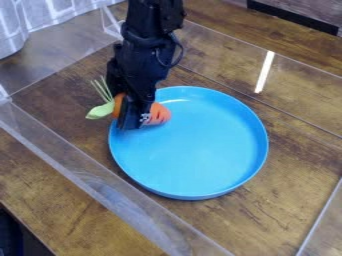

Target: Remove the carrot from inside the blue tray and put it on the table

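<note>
Camera view: your gripper (139,108) points down, jaws closed around the carrot (155,113) at the blue tray's (214,150) upper-left rim; leafy end points left toward the table (54,95).

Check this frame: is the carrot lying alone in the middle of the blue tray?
No. The carrot sits at the blue tray's left rim, with the gripper down around it and its leafy top sticking out past the rim.
</note>
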Available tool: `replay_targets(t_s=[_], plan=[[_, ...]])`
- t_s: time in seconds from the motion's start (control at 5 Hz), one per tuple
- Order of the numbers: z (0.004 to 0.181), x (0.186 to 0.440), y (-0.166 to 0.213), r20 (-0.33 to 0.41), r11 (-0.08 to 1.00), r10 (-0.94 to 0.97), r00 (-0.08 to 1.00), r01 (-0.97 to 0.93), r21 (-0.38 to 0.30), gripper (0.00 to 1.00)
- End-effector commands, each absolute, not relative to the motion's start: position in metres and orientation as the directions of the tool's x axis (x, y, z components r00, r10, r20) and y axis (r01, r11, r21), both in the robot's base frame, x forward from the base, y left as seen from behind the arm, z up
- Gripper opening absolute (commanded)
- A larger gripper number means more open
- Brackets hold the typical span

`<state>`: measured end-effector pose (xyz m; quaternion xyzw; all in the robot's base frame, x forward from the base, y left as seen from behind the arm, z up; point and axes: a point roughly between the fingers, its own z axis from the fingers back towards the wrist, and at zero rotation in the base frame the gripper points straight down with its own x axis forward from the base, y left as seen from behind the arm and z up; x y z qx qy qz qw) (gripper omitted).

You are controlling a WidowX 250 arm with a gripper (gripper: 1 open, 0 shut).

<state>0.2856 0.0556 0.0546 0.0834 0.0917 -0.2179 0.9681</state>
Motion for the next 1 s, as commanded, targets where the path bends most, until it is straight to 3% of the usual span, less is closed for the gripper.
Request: replay_targets(t_s=[0.0, 0.8], plan=[[0.0776, 0.2906, 0.0516, -0.148, 0.879, -0.424, 0.894, 0.445, 0.17, 0.0], [0.0699, 0.2883, 0.0497, -0.169, 0.867, -0.438, 0.883, 0.465, 0.177, 0.0]])
